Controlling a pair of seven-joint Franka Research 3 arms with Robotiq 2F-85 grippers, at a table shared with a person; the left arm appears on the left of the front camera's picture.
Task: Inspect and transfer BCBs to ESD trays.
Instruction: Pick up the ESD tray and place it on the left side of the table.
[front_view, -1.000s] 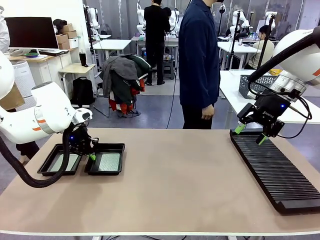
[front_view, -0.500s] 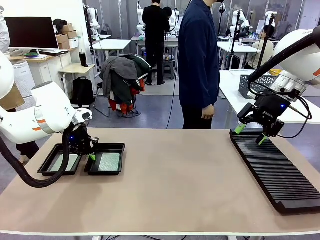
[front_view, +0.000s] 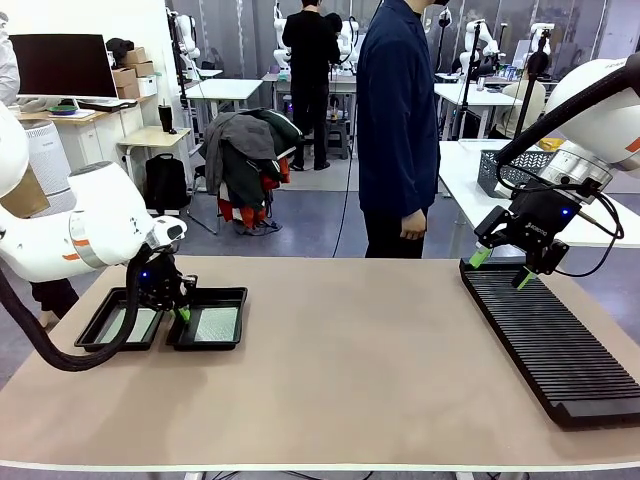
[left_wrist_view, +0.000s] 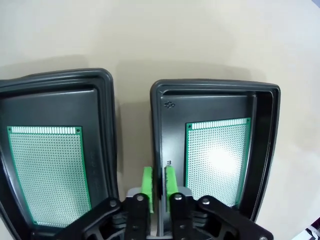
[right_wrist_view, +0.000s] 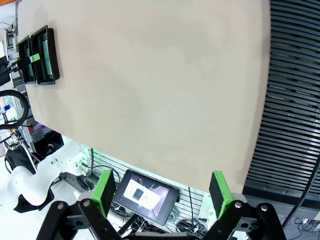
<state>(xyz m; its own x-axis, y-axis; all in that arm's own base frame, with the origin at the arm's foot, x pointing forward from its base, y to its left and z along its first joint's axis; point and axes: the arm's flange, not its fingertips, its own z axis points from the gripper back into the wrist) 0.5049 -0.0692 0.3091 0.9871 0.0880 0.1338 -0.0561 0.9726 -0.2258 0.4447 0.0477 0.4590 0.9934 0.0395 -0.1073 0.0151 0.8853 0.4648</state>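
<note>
Front | L end effector (front_view: 181, 312) low betw ESD trays (front_view: 207, 342) | R end effector (front_view: 497, 268) over rack (front_view: 560, 350)

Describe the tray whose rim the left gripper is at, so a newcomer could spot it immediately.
On the tan table, near the robot's left arm, two black trays sit side by side. It is the right tray, nearer the table's middle, with a green board inside. The left gripper's pads straddle its rim.
</note>
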